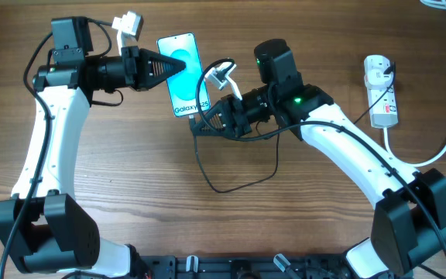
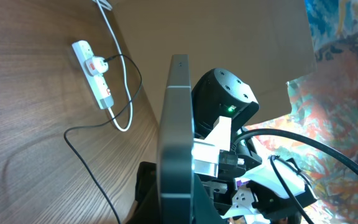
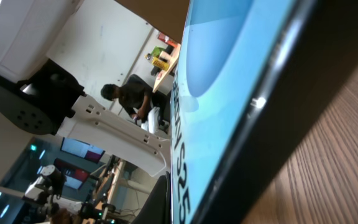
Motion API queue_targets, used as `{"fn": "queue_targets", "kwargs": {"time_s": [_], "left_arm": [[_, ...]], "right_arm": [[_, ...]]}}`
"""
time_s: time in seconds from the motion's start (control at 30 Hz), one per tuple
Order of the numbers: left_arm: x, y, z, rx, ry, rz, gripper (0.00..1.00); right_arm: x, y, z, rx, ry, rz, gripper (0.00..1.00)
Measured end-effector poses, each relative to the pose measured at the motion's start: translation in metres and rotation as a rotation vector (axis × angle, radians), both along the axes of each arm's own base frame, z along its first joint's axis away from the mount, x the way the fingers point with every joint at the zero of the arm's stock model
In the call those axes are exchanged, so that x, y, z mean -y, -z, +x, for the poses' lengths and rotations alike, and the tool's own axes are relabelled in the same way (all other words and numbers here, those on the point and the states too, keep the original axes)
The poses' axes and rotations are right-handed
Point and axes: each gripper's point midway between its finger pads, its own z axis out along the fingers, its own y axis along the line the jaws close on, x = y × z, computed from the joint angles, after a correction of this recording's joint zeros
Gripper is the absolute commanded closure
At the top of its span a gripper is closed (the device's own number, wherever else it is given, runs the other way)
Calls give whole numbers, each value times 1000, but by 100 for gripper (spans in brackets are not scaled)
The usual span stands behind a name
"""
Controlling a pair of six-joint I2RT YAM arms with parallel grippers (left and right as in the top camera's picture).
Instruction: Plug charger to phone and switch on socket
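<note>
The phone [image 1: 184,77], with a light blue screen and "Galaxy S25" text, is held off the table by my left gripper [image 1: 165,68], which is shut on its left long edge. In the left wrist view the phone [image 2: 176,124] shows edge-on between the fingers. My right gripper [image 1: 202,122] is at the phone's bottom end. The charger's thin black cable [image 1: 231,186] runs out from its tips, and the connector is hidden. The right wrist view shows the phone's screen [image 3: 229,93] very close. The white socket [image 1: 381,93] lies at the far right, with a white plug [image 1: 388,71] in it.
A thick white cord [image 1: 440,155] runs from the socket along the right table edge. The charger cable loops over the wood in front of the right arm and shows in the left wrist view [image 2: 86,162], as does the socket [image 2: 94,71].
</note>
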Motion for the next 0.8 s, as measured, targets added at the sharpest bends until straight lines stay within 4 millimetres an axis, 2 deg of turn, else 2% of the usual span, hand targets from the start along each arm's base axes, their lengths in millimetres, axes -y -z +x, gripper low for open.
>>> {"fn": "queue_targets", "kwargs": {"time_s": [0.8], "left_arm": [[0, 2, 0, 13, -3, 9, 96]], "right_arm": [[5, 1, 2, -25, 8, -8, 96]]}}
